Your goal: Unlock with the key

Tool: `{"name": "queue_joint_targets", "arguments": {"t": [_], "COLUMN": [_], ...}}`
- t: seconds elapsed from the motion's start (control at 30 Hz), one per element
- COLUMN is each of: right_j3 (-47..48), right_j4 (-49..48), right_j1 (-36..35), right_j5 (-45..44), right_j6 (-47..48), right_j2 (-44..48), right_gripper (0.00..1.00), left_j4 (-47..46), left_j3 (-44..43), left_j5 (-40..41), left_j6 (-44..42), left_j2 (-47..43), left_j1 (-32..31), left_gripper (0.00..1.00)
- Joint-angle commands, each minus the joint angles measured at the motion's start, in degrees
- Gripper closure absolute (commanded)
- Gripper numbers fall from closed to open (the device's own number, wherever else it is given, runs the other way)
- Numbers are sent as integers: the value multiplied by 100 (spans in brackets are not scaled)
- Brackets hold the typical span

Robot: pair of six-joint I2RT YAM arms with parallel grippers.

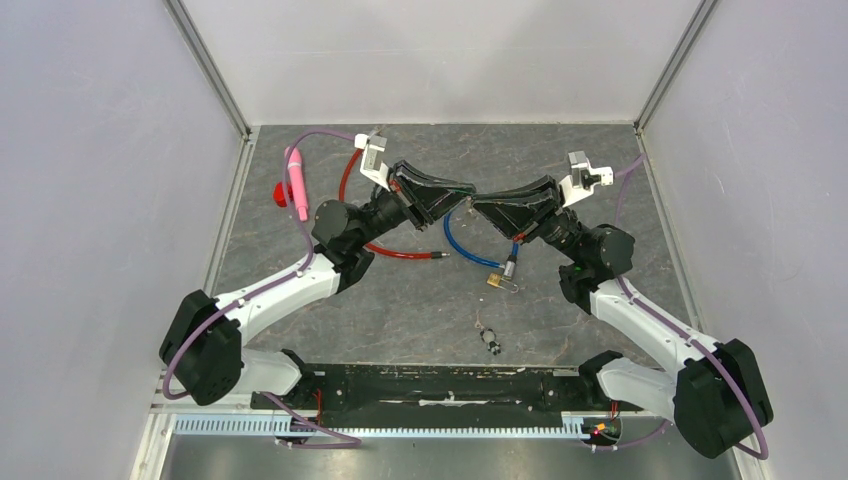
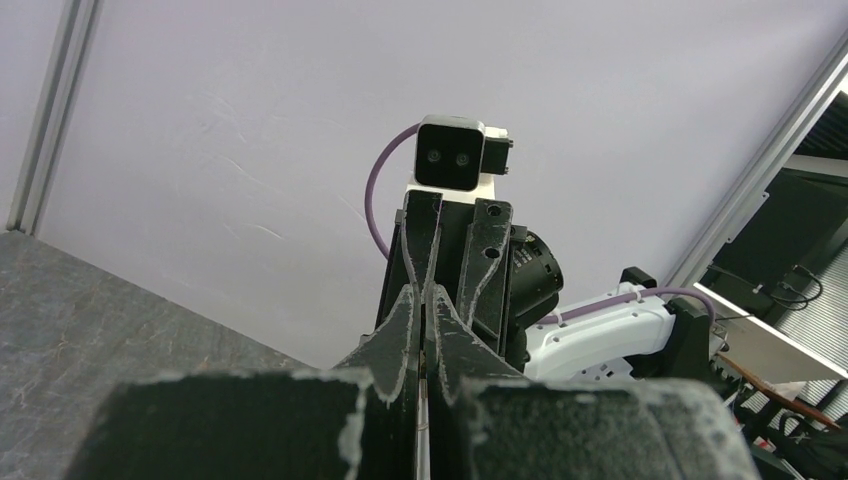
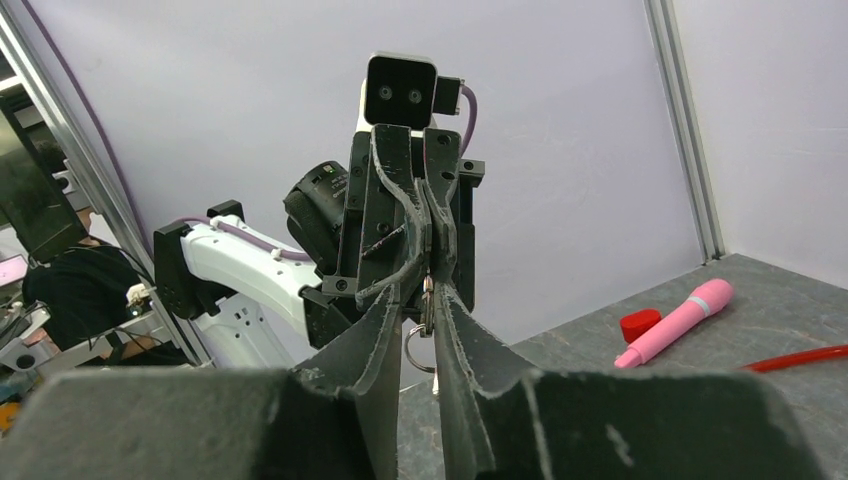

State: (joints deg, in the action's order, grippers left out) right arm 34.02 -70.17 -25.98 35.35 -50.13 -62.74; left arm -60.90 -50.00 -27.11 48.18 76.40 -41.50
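Both grippers meet tip to tip in the air above the table's middle. My left gripper (image 1: 461, 195) (image 2: 425, 292) is shut on a small metal key (image 3: 428, 298), whose split ring (image 3: 419, 347) hangs below it. My right gripper (image 1: 479, 204) (image 3: 426, 290) faces it with its fingers on either side of the key. The key lies against one finger and a narrow gap shows on the other side. The brass padlock (image 1: 495, 281) lies on the table below, joined to a blue cable (image 1: 462, 243).
A red cable (image 1: 390, 251) loops under the left arm. A pink marker (image 1: 298, 183) (image 3: 675, 322) and its red cap (image 1: 280, 193) (image 3: 640, 325) lie at the back left. A small ring of keys (image 1: 490, 340) rests near the front middle. Walls enclose three sides.
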Motion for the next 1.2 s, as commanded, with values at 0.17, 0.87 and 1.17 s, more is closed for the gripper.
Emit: {"name": "queue_joint_targets", "arguments": {"t": [0.17,0.87,1.17], "right_j3": [63,34,-36], "right_j4": [-409,-521,-486], "right_j1": [14,16,12], "right_j5": [86,141,165], "right_j6": [-147,-225,-137], "right_j2": [18,-8,-4], "right_gripper": [87,91,100], "left_j4": [-463,-484,-436], "left_j3": [-115,-129,-86], "left_j5": [205,379,629], "left_j6": [252,275,374], "left_j2": [68,106,116], "left_j1": [-52,-131,-133], "left_gripper": [98,98,98]}}
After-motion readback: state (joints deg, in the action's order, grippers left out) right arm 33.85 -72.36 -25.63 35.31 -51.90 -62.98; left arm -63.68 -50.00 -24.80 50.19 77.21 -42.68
